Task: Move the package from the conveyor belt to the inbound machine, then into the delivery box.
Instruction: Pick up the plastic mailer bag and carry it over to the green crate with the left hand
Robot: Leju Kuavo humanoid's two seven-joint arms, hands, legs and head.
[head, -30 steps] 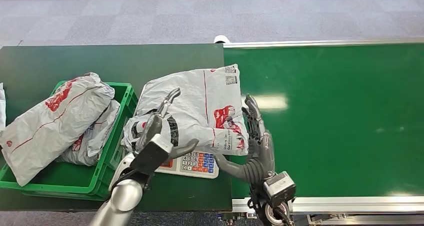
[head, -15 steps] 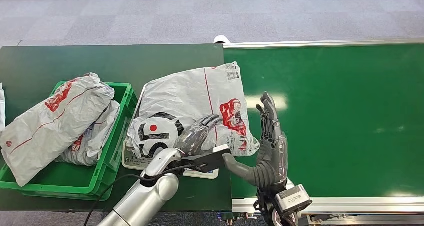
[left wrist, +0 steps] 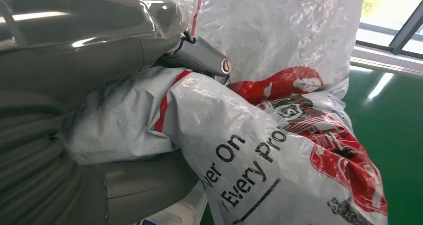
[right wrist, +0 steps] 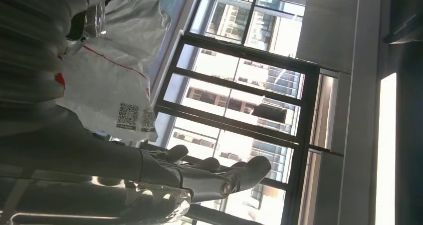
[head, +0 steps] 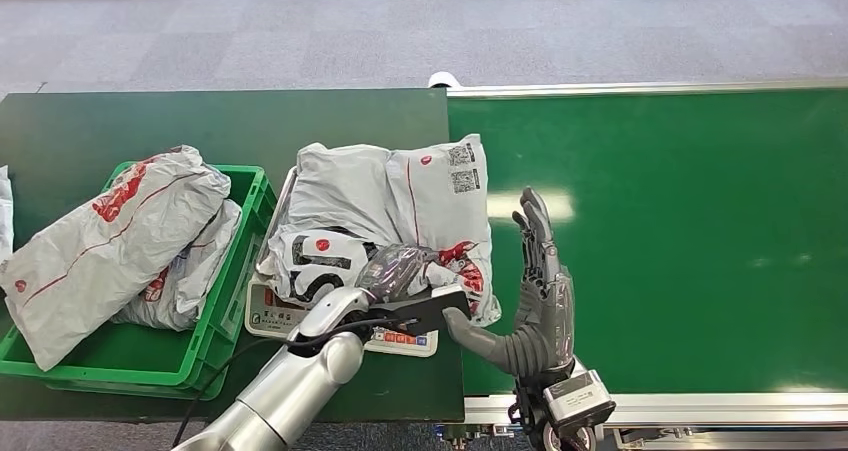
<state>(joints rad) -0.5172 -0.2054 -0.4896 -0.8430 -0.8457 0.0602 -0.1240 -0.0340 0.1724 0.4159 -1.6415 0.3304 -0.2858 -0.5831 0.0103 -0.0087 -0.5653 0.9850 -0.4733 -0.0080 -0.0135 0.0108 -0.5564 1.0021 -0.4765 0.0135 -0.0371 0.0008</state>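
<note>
The package (head: 400,206) is a thin grey plastic mailer, glossy and wrinkled, printed in red and black. The conveyor belt (head: 680,231) is smooth green with a soft sheen, edged by a bright metal rail (head: 700,407). The delivery box (head: 232,301) is hard green plastic, and the left arm (head: 290,396) is brushed silver metal.

You've got a dark green table (head: 200,121) carrying a green crate (head: 215,316) and a keypad scale (head: 330,323) — the green conveyor belt (head: 680,231) butts against its right edge.
</note>
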